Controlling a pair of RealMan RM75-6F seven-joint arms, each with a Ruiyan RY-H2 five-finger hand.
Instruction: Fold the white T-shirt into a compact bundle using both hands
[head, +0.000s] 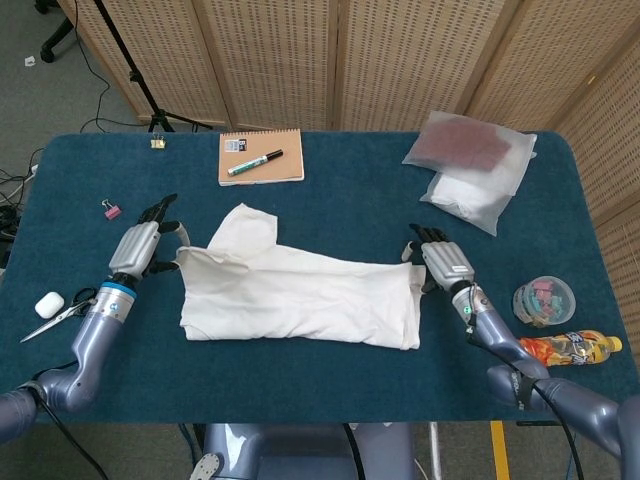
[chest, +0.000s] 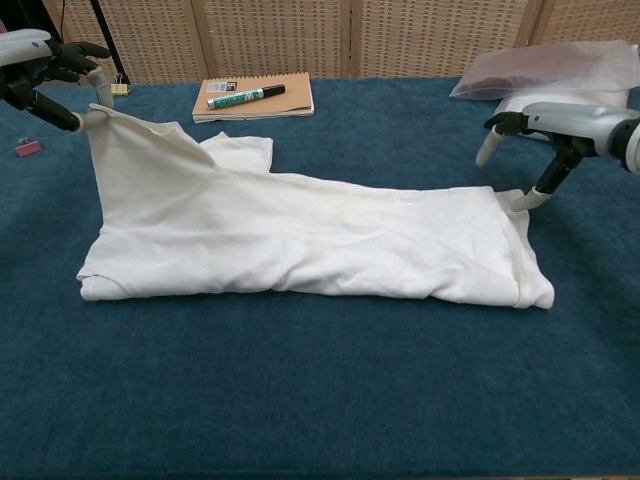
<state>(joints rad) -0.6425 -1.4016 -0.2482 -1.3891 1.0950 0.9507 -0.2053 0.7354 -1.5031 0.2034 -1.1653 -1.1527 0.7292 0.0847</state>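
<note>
The white T-shirt (head: 300, 295) lies lengthwise across the blue table, folded into a long band, with one sleeve (head: 245, 225) sticking out toward the back. My left hand (head: 138, 248) pinches the shirt's left top corner and holds it raised off the table (chest: 92, 112). My right hand (head: 440, 262) hovers at the shirt's right end with fingers apart (chest: 487, 150). Its thumb tip just touches the cloth edge, and the right end of the T-shirt (chest: 500, 270) lies flat on the table.
A notebook (head: 260, 157) with a green marker sits at the back. Two plastic bags (head: 470, 165) lie back right. A tub of clips (head: 545, 300) and a bottle (head: 570, 348) stand at the right; scissors (head: 62, 312), a white case (head: 48, 304) and a pink clip (head: 112, 210) at the left.
</note>
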